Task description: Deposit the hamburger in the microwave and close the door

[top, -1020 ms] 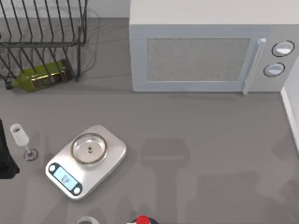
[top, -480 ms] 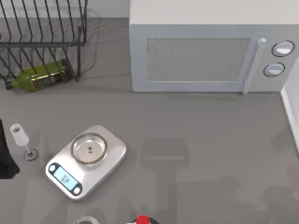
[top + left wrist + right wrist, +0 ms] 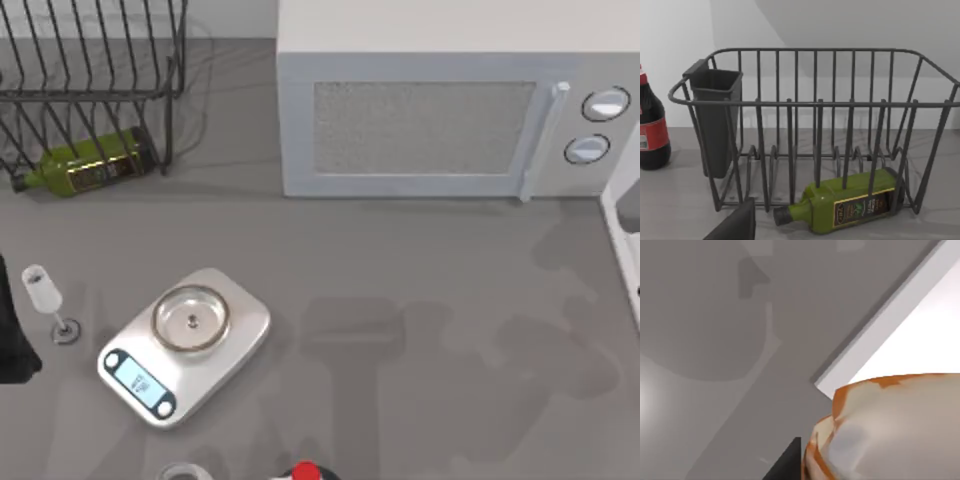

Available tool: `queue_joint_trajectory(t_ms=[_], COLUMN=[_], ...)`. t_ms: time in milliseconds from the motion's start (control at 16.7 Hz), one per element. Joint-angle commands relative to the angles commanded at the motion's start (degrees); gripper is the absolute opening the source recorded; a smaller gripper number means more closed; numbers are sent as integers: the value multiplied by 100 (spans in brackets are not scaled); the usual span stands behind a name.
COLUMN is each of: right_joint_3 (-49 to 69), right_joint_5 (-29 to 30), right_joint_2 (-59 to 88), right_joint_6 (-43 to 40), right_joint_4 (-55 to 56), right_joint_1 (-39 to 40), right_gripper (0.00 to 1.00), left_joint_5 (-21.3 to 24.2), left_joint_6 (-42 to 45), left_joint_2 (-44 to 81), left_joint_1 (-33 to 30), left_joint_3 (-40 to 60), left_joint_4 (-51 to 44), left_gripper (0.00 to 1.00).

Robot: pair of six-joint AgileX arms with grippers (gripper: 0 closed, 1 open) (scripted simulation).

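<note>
The microwave (image 3: 450, 110) stands at the back right of the table. Its door (image 3: 420, 125) is shut, with the slim white handle (image 3: 540, 140) beside two round knobs. In the right wrist view the hamburger (image 3: 890, 430) looms close, its orange-and-cream bun pressed against one dark finger (image 3: 785, 466) of my right gripper, above the table's edge. A white part of my right arm (image 3: 627, 200) pokes in at the top view's right edge. My left arm (image 3: 10, 340) stays parked at the left edge.
A silver kitchen scale (image 3: 185, 345) sits front left, with a small wine glass (image 3: 45, 300) beside it. A wire dish rack (image 3: 90, 70) and a lying green bottle (image 3: 90, 165) fill the back left. A dark red-labelled bottle (image 3: 650, 130) stands beside the rack. A red object (image 3: 305, 472) lies at the front edge.
A white part of my right arm has come into the top view at the right edge. The shadows on the table's right side have spread and shifted. Everything else is still.
</note>
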Motion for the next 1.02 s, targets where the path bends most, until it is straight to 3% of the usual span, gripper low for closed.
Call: queue_joint_trajectory(t_ms=[540,1020], right_joint_3=[634,1037], right_joint_5=[1221,2553], right_joint_2=[2538,4124], right_joint_6=[2622,4578], right_joint_4=[4520,8073], right_joint_1=[1809,2512], right_gripper=[0,0], left_joint_5=[0,0], left_joint_6=[0,0], left_joint_2=[0,0], left_joint_1=[0,0], left_joint_3=[0,0], left_joint_4=[0,0], left_gripper=[100,100])
